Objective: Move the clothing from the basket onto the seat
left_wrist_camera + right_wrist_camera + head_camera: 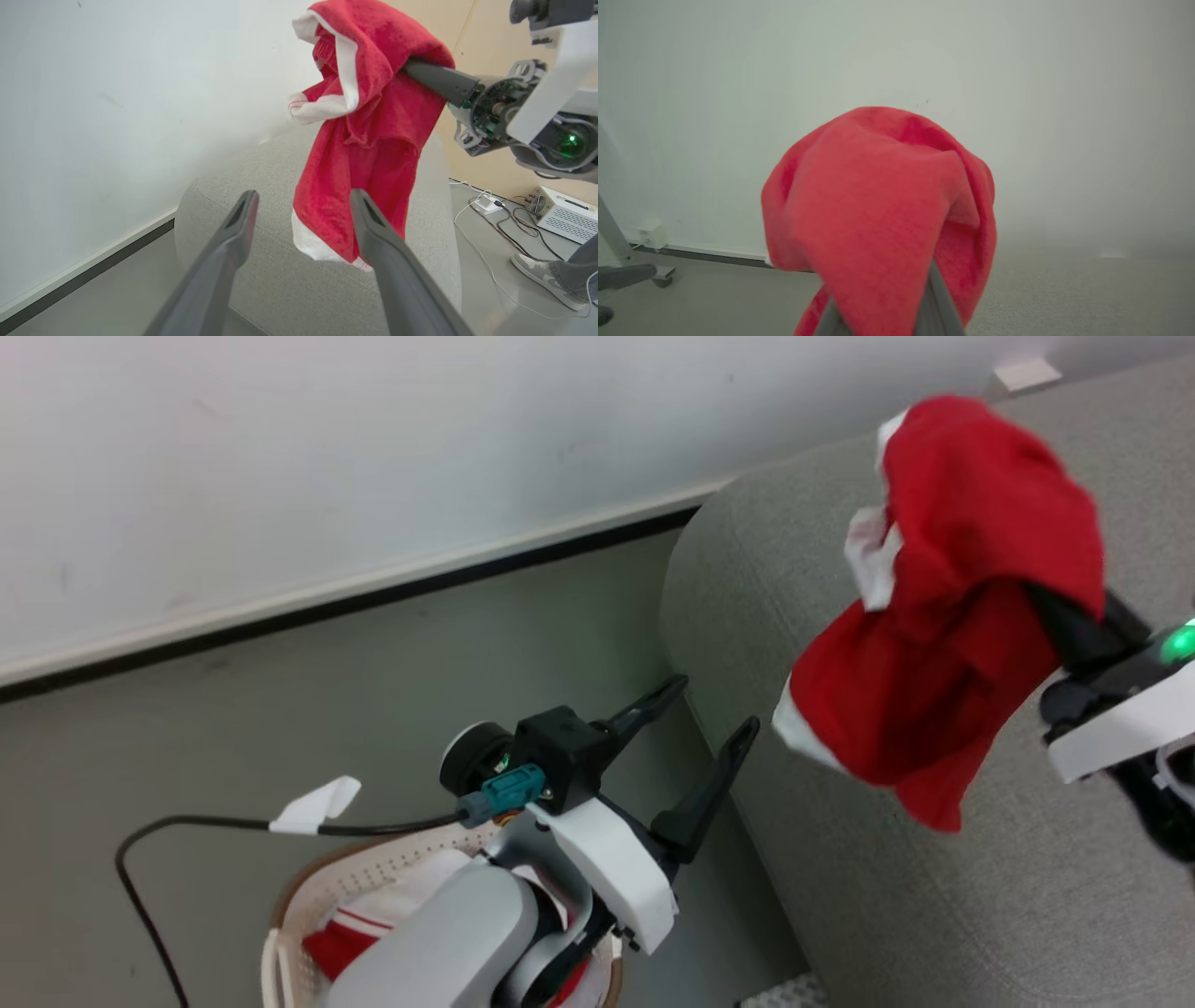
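The soft, light red garment [962,616] droops from the right gripper [1064,616], clamped on a bunched fold above the seat [934,896]. The left gripper [714,707] gapes empty. Pinching thick folds should hold best.

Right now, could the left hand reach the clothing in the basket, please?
Probably yes: the left hand is open and empty, just above the basket, and only its own forearm lies over the red-and-white clothing inside. It points toward the seat, so it must turn down.
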Motion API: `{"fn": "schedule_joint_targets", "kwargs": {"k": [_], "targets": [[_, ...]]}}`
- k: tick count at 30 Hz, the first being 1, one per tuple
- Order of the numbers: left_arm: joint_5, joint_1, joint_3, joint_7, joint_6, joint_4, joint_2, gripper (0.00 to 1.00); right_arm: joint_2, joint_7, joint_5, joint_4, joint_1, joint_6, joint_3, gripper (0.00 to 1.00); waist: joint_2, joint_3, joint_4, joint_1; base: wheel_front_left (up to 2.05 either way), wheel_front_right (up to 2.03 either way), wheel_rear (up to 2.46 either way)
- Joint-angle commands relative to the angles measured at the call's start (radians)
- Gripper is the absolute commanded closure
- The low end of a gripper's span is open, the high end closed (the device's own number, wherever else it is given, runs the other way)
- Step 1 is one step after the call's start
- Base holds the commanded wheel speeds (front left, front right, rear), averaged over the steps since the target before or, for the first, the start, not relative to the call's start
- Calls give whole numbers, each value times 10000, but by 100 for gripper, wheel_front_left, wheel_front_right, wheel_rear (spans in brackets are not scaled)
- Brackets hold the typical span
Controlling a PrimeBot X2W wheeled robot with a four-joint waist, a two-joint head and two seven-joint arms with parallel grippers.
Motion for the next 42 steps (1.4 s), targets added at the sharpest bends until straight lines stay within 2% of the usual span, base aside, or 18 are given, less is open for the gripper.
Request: {"fn": "schedule_joint_targets", "kwargs": {"k": [1,8,13,16,23,24,25,26,30,32,37,42], "targets": [[57,-104,-28,56,-24,-6,59,0,-70,-38,-104,78,-173,-23,-139,100,-1,889,107,0,0,0,0],[569,-1600,-212,284,-486,14,-147,0,-365,-36,-1213,1985,-1969,-21,-2799,100,-1,3250,983,0,0,0,0],[728,-2379,-175,112,-662,170,-307,0,-633,-36,-2713,3865,-3716,-21,-4924,100,-1,4483,1580,0,0,0,0],[750,-2617,-130,-67,-689,265,-426,0,-596,-18,-3778,4972,-4475,-21,-6000,100,-1,4976,1898,0,0,0,0],[665,-2650,-131,-348,-649,625,-578,0,1,-21,-5663,7876,-4833,-23,-7416,100,-1,5361,2434,0,0,0,0],[636,-2616,-139,-388,-643,684,-581,0,89,-21,-5905,8072,-4752,-21,-7651,84,-1,5373,2455,0,0,0,0],[609,-2587,-142,-391,-650,737,-569,0,195,-20,-6068,8247,-4636,-21,-7918,33,-1,5378,2461,0,0,0,0],[614,-2560,-121,-420,-652,798,-524,0,305,-17,-6280,8378,-4520,-23,-8184,0,-1,5369,2448,0,0,0,0],[542,-2382,47,-617,-553,1030,-255,0,884,-20,-7066,7822,-4012,-23,-9115,0,-1,5110,2242,0,0,0,0],[428,-2171,202,-706,-467,1150,-59,0,1475,-15,-7478,7455,-3527,-21,-9277,0,-1,4908,2061,0,0,0,0],[164,-1553,628,-1082,-181,1350,364,0,2698,-17,-8126,5200,-2316,-21,-10216,0,-1,4116,1711,0,0,0,0],[-11,-723,1064,-1834,239,1595,585,0,3941,-17,-8537,2699,-421,-23,-10212,0,-1,2954,1767,0,0,0,0]]}}
